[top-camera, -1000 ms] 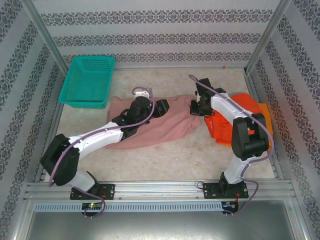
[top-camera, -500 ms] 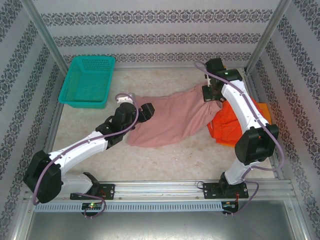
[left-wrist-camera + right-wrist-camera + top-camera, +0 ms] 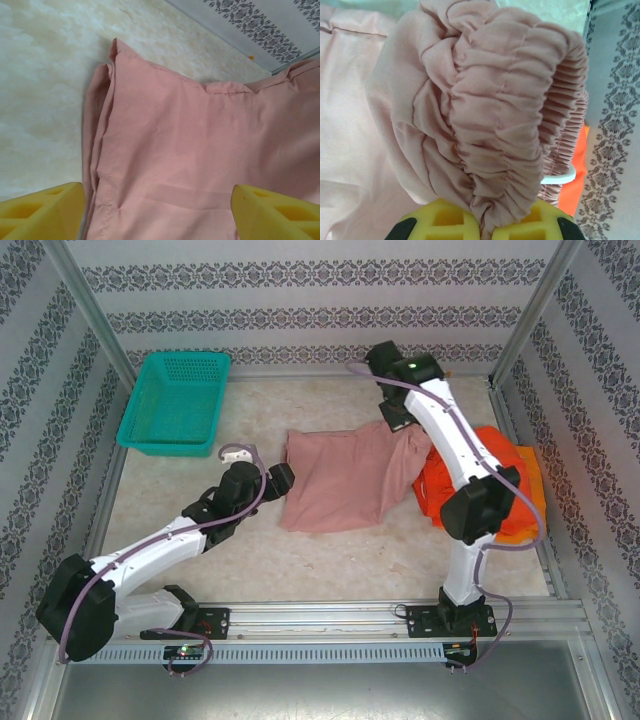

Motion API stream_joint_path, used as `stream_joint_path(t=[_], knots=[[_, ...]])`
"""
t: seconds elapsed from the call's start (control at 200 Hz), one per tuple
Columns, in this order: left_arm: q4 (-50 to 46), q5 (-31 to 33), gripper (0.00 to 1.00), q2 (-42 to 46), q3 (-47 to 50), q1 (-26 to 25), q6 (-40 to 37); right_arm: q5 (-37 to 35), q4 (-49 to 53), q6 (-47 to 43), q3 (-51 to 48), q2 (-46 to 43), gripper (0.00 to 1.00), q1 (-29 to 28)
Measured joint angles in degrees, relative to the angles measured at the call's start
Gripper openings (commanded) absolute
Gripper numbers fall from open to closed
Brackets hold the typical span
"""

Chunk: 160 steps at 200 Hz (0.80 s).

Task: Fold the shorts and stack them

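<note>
The dusty pink shorts point(image 3: 345, 480) lie in the middle of the table, their right end lifted. My right gripper point(image 3: 400, 422) is shut on the gathered elastic waistband point(image 3: 485, 100), which bunches between the yellow fingers point(image 3: 445, 222); the gripper point(image 3: 482, 227) holds it above the cloth. A white drawstring point(image 3: 560, 176) hangs beside it. My left gripper point(image 3: 283, 478) sits at the shorts' left edge, open, with flat pink cloth point(image 3: 190, 145) below the gap point(image 3: 157, 215). Red-orange shorts point(image 3: 495, 455) lie at the right on yellow-orange shorts point(image 3: 532, 490).
A teal mesh basket point(image 3: 175, 400) stands at the back left. The frame posts and patterned walls close in the table on three sides. Bare tabletop point(image 3: 330, 560) stretches in front of the shorts.
My right gripper carried the waistband up, back and then left, dragging the pink shorts rightward into a shorter heap. My left gripper opened and drew back to the left off the cloth.
</note>
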State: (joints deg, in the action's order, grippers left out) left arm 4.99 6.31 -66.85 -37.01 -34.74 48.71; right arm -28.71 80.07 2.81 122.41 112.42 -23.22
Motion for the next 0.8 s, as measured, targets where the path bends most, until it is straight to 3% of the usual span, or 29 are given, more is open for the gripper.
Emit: stream_joint_path(t=[0.385, 0.445, 0.52, 0.575, 0.644, 0.799], knots=[[0.04, 0.61, 0.76, 1.75, 9.57, 0.37, 5.25, -7.26, 10.93, 6.73, 20.98, 17.94, 0.01, -16.57], [0.04, 1.18, 0.76, 2.01, 10.73, 0.37, 5.99, -6.75, 11.61, 7.89, 24.13, 21.31, 0.11, -19.06], [-0.02, 2.16, 0.76, 3.17, 11.89, 0.37, 6.71, -3.28, 11.87, 9.97, 28.52, 25.62, 0.33, -21.59], [-0.13, 3.13, 0.77, 4.46, 12.41, 0.37, 7.21, 1.70, 11.17, 10.64, 31.21, 28.28, 0.44, -22.99], [-0.20, 4.66, 0.78, 6.73, 12.79, 0.37, 7.69, 11.06, 8.79, 12.22, 32.50, 29.62, 0.68, -24.26], [-1.44, 7.45, 0.84, 12.39, 12.81, 0.37, 8.46, 30.80, -1.01, 16.04, 26.60, 23.91, 0.80, -23.85]])
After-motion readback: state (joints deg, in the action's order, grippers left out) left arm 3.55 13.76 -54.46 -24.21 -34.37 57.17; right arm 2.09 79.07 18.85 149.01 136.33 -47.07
